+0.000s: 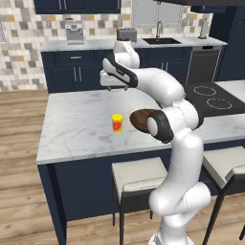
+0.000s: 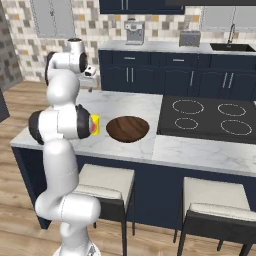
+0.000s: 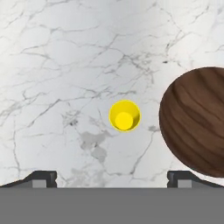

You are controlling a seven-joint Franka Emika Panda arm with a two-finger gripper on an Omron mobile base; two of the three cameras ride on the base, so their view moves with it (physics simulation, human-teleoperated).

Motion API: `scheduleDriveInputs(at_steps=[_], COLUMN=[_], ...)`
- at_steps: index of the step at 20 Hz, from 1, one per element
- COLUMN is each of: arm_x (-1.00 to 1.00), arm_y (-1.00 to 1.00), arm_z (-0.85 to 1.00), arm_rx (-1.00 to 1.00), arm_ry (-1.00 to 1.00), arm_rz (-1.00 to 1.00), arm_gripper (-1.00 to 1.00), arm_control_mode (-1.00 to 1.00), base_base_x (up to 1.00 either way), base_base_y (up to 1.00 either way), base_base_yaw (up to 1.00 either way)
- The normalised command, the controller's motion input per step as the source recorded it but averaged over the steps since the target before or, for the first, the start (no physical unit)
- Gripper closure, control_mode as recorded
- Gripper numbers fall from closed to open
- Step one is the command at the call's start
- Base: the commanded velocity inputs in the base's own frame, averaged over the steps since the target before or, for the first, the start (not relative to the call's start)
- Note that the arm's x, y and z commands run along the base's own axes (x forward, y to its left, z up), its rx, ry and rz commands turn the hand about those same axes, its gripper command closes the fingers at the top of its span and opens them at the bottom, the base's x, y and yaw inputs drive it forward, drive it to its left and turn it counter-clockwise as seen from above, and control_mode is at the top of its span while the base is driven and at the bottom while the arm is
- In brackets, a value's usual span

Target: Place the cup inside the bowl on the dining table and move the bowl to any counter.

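1. The gripper (image 3: 112, 177) hangs above the dining table (image 1: 76, 124) looking straight down — its two dark fingertips (image 3: 41, 178) stand wide apart at the bottom of the hand view, with nothing between them.
2. Below it, upright on the marble, stands the small yellow cup (image 3: 124, 115); the hand view looks into its open mouth. In the left base view the cup (image 1: 116, 123) shows a red mark on its side and sits toward the table's near edge.
3. Just beside the cup, apart from it, lies the wide dark brown wooden bowl (image 3: 197, 120) — empty, also near the front edge (image 2: 127, 128).
4. Beyond the bowl a black cooktop (image 2: 207, 117) is set into the table's top.
5. Along the far wall runs the counter (image 2: 160, 47) with a coffee machine (image 2: 134, 32), a toaster (image 2: 189, 38) and a sink (image 2: 234, 47).
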Motion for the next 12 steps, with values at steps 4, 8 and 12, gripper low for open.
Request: scheduleDriveInputs(at_steps=[4,8,12], arm_x=[0.25,0.04,0.02], arm_y=[0.02,0.04,0.03], arm_z=[-0.08,-0.06,-0.13], arm_rx=[0.00,0.00,0.00], arm_ry=[0.00,0.00,0.00], arm_rz=[0.00,0.00,0.00], arm_gripper=[-1.00,-1.00,-1.00], arm_control_mode=[-1.00,-1.00,-1.00], base_base_x=[0.00,0.00,0.00], base_base_y=[0.00,0.00,0.00], base_base_yaw=[0.00,0.00,0.00])
